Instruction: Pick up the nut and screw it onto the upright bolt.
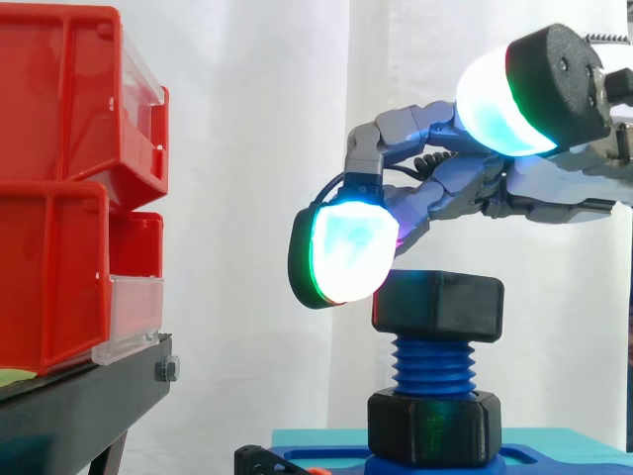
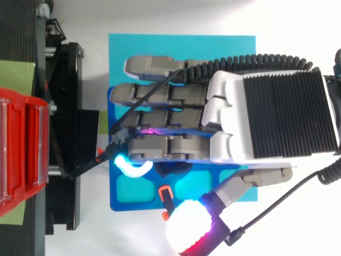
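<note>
Sitting on top of the blue threaded upright bolt [image 1: 433, 364], the black hexagonal nut [image 1: 437, 305] shows in the side view; from above the grey robot hand [image 2: 176, 120] covers it, and whether it grips the nut cannot be told

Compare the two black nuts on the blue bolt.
The upper nut sits at the top of the blue bolt; the lower nut sits at its base. A glowing fingertip of the hand is beside the upper nut; the lower nut stands clear of it. Both are black and faceted.
</note>
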